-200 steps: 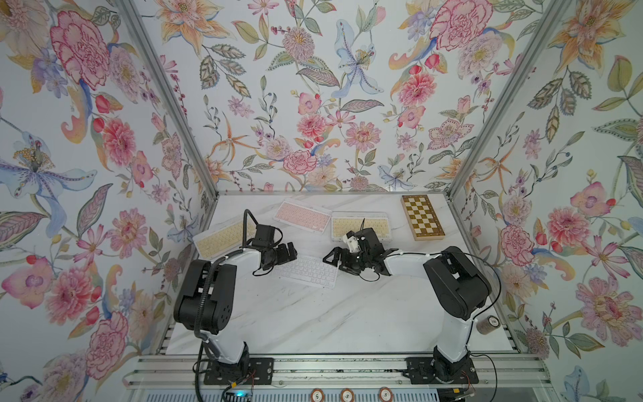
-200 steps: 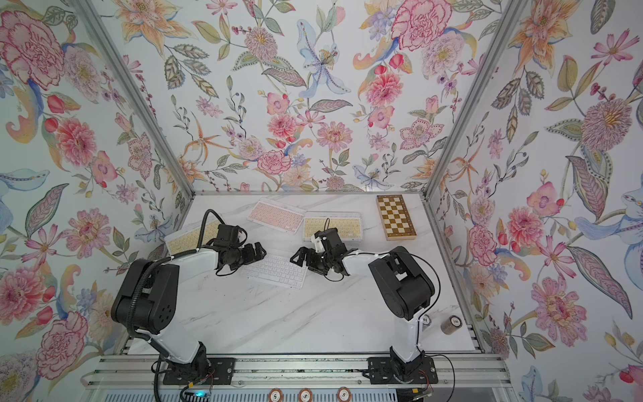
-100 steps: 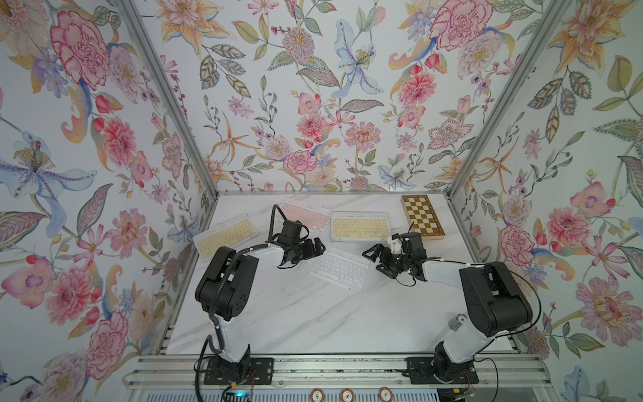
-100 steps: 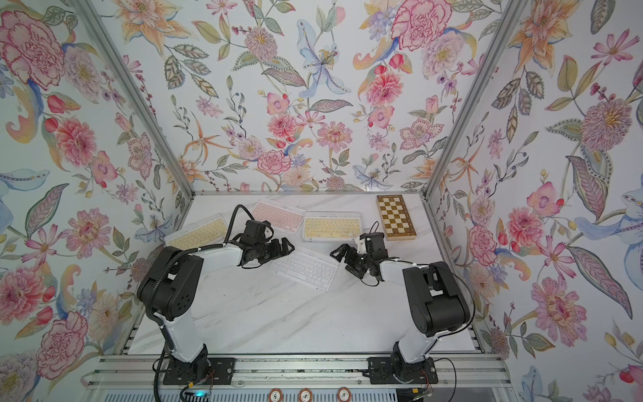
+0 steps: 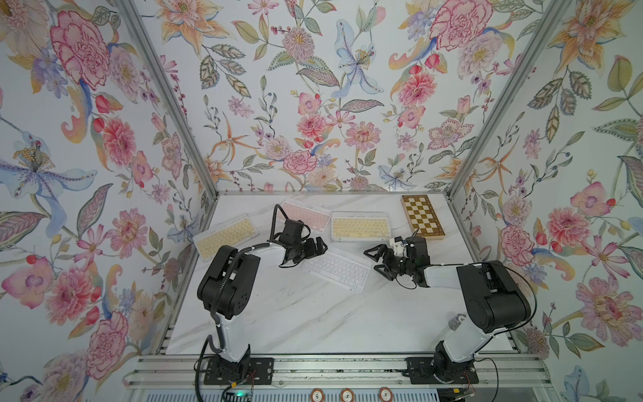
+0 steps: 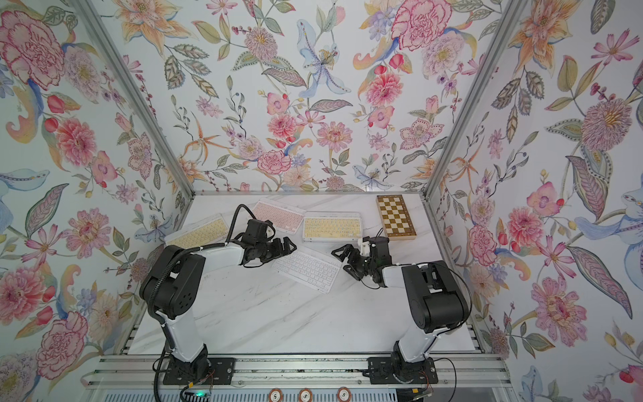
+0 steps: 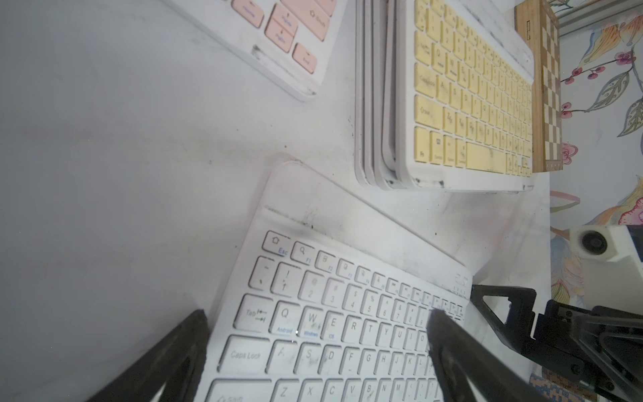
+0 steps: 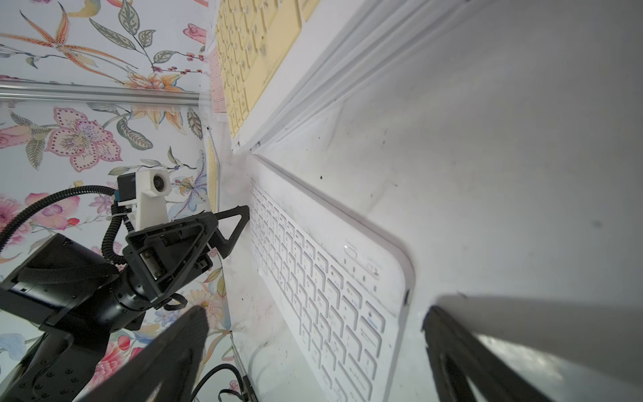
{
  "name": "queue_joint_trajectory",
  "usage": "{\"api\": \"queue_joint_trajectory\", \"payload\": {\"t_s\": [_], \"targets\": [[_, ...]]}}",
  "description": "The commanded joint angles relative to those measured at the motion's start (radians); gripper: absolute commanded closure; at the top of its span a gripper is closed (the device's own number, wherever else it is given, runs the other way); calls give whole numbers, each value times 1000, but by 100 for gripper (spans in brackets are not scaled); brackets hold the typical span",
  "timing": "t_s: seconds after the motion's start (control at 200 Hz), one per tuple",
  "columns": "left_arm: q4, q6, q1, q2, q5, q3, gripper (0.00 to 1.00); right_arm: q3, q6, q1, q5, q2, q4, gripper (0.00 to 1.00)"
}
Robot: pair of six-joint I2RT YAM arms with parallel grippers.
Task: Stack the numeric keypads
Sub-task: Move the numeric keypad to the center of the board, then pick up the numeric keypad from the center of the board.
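The left gripper (image 5: 320,244) is spread wide over one end of the white keypad (image 5: 336,270) and holds nothing. In its wrist view one finger (image 7: 449,344) covers some keys; whether it touches them I cannot tell. The right gripper (image 5: 373,260), equally wide and empty, sits just beside the keypad's other end. Behind lies a yellow-topped stack (image 5: 360,226), its layers hard to count. The left arm hides part of the pink keypad (image 5: 306,215). Another yellow keypad (image 5: 225,236) lies at the surface's (image 5: 313,320) left edge, and the chessboard (image 5: 422,216) lies back right.

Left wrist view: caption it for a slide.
Open left hand over a white keypad, beside a yellow-topped keypad stack.
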Motion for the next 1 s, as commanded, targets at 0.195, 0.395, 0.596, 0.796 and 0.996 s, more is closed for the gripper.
{"api": "queue_joint_trajectory", "payload": {"t_s": [0.195, 0.395, 0.596, 0.796, 0.996], "targets": [[-42, -19, -19, 39, 35, -36, 1, -46, 90, 3, -14, 60, 175, 1], [-36, -19, -19, 37, 39, -46, 1, -55, 106, 4, 1, 75, 221, 1], [-32, -18, -18, 40, 43, -49, 1, -64, 112, 2, 13, 84, 260, 1], [-30, -17, -18, 38, 43, -56, 1, -61, 95, 2, 38, 79, 251, 1], [-28, -19, -19, 40, 43, -59, 1, -60, 92, -5, 47, 86, 264, 1]]}}
